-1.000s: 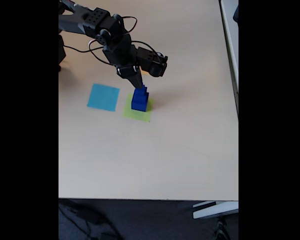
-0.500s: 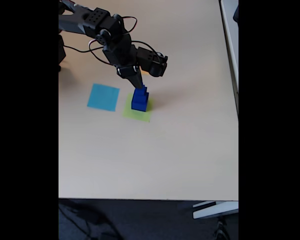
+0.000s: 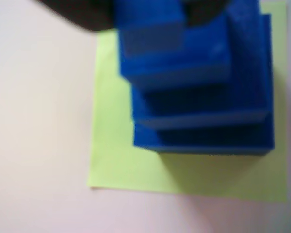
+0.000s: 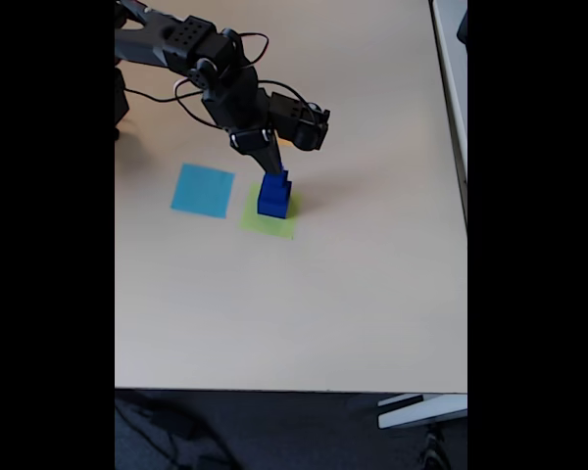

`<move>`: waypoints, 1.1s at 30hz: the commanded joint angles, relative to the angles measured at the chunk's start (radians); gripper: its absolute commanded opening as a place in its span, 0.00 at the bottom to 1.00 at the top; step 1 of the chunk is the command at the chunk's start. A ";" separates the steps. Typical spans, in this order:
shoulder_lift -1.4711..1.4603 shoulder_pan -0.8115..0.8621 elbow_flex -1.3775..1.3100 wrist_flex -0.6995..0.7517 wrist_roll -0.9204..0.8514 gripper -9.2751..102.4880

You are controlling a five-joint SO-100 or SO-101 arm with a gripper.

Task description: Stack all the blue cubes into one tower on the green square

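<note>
On the green square [image 4: 268,221] near the table's [image 4: 372,294] middle stand the blue cubes [image 4: 273,194], stacked in steps, largest at the bottom. Just left of it, in the fixed view, lies a light-blue paper square [image 4: 202,189], apart from the green one. From the far left the black arm reaches down, its gripper [image 4: 271,164] at the tower's top; its fingers clasp the top cube. Black cables [image 4: 176,98] loop behind the arm.
</note>
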 commanded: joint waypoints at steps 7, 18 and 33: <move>0.035 -0.009 -0.003 -0.017 -0.005 0.09; 0.040 0.000 0.000 -0.005 -0.021 0.09; 0.040 0.003 0.002 0.018 -0.023 0.09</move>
